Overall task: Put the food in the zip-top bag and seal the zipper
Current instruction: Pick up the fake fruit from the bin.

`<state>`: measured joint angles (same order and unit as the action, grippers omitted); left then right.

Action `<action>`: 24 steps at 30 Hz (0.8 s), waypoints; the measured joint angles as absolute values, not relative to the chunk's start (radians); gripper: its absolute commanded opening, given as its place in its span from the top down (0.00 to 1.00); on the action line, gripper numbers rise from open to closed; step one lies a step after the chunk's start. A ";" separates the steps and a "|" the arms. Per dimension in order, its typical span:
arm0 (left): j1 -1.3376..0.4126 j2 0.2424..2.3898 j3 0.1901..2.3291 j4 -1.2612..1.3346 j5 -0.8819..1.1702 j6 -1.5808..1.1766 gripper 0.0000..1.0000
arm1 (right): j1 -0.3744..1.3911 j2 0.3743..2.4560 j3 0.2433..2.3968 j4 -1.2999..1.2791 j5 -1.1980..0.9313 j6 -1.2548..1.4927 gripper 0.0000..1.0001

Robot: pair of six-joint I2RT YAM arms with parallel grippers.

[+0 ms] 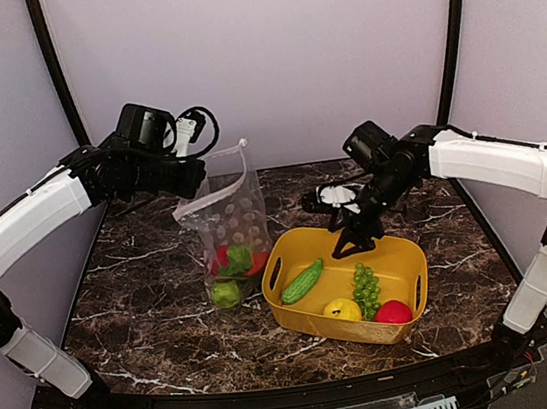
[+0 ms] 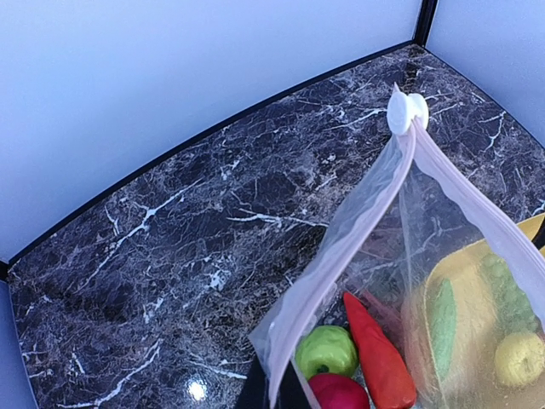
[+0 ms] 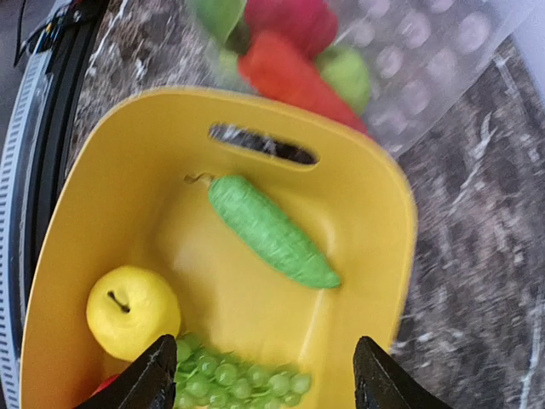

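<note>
The clear dotted zip-top bag (image 1: 230, 220) hangs upright left of the yellow basket (image 1: 289, 246). My left gripper (image 1: 193, 180) is shut on its pinkish mouth strip (image 2: 341, 247) and holds it up; the white slider tab (image 2: 407, 112) sits at the strip's far end. Inside the bag lie an orange carrot (image 2: 379, 358), a green fruit (image 2: 326, 349) and a red ball (image 2: 341, 394). My right gripper (image 1: 351, 245) is open and empty above the basket, which holds a green cucumber (image 3: 272, 232), a yellow lemon (image 3: 132, 311), a green grape bunch (image 3: 243, 379) and a red ball (image 1: 394, 312).
The dark marble table (image 1: 147, 312) is ringed by pale walls (image 1: 264, 54). A black rail (image 1: 279, 397) runs along the near edge. The basket has a handle slot (image 3: 262, 145) in its wall facing the bag.
</note>
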<state>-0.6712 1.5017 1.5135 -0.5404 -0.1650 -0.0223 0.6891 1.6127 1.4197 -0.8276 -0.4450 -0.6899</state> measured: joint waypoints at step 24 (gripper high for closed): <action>-0.671 1.547 1.547 -0.662 -0.189 -0.027 0.99 | 0.752 1.753 1.312 -0.986 -0.554 -0.860 0.16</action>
<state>-0.6712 1.5467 1.5471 -0.6624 -0.1886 -0.0273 0.7525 1.7531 1.3125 -0.9859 -0.5537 -0.8604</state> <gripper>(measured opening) 0.010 0.841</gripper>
